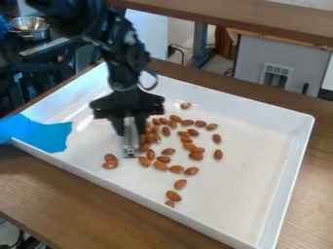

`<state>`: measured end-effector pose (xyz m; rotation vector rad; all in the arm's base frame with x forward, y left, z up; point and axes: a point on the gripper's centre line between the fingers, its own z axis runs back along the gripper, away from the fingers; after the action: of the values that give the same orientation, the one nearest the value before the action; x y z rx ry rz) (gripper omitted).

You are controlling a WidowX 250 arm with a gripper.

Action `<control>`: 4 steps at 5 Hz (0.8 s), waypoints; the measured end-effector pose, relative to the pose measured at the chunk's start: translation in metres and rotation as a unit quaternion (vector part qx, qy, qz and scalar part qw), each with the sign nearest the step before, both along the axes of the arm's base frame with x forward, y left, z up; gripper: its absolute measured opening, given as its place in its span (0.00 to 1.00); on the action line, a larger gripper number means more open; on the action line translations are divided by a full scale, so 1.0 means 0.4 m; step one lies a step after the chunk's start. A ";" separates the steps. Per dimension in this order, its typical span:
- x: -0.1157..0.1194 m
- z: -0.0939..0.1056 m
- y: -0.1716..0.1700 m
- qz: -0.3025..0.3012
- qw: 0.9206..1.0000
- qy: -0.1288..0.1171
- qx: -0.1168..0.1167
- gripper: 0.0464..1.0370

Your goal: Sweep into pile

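The black gripper (129, 127) hangs down over the left-middle of the white tray (250, 180), shut on a narrow grey metallic tool (131, 141). The tool's lower end is low over the tray floor; whether it touches cannot be told. Brown almonds (187, 122) lie in a loose cluster right of the tool, some close against it. A few almonds (174, 196) trail toward the tray's front. Two almonds (110, 164) sit left of the tool, and one almond (186, 105) lies farther back. The gripper and tool hide part of the tray behind them.
A bright blue piece of material (40, 133) covers the tray's left corner and rim. The tray's raised walls surround the almonds, and it stands on a wooden table (78, 194). Behind are a metal bowl (29, 26) at the upper left and another wooden surface (240, 17).
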<state>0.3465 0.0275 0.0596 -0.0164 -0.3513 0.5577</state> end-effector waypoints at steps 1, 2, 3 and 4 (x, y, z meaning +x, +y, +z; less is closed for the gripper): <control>0.010 0.004 -0.070 -0.006 1.000 -0.004 -0.009 0.33; 0.023 0.006 -0.140 -0.012 1.000 -0.003 -0.015 0.33; 0.039 0.009 -0.210 -0.011 1.000 -0.002 -0.027 0.33; 0.068 0.011 -0.285 -0.010 0.999 -0.011 -0.031 0.33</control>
<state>0.3738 -0.0863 0.0639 -0.0862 -0.3546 0.5490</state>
